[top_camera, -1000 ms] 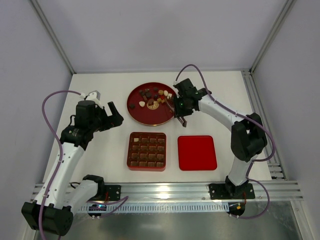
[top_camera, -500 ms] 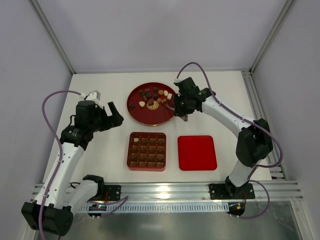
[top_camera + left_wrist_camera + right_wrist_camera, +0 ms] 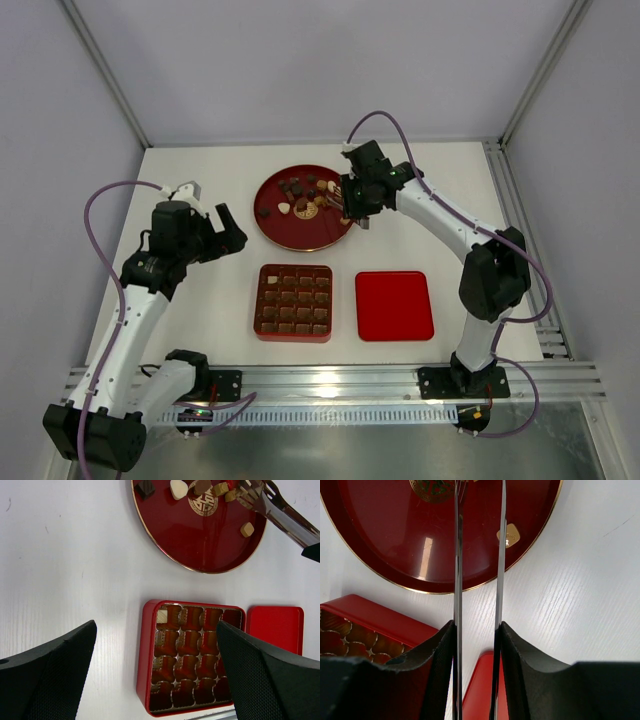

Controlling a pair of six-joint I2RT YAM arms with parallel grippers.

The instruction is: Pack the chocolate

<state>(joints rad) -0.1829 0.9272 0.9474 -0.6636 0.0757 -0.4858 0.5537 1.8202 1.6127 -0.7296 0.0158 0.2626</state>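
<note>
The chocolate [image 3: 305, 190] lies as several small dark, brown and cream pieces on a round red plate [image 3: 290, 232]. My right gripper [image 3: 354, 207] is shut on metal tongs [image 3: 282, 516]. The tong tips reach over the pieces near the plate's gold emblem. In the right wrist view my gripper [image 3: 476, 627] clamps both tong blades [image 3: 457, 555], which stand apart, and a tan piece [image 3: 508, 535] lies to their right. My left gripper [image 3: 225, 232] is open and empty, left of the plate. In its wrist view my left gripper [image 3: 156, 630] hovers beside the red grid box [image 3: 142, 665].
The red grid box [image 3: 262, 302] sits near the front centre, and I cannot tell which cells hold pieces. The flat red lid [image 3: 394, 305] lies right of it, and shows in the left wrist view [image 3: 277, 625]. White table surrounds them.
My right arm has swung the tongs from the plate's right rim up and back, over the pieces on the plate. The left arm has not moved.
</note>
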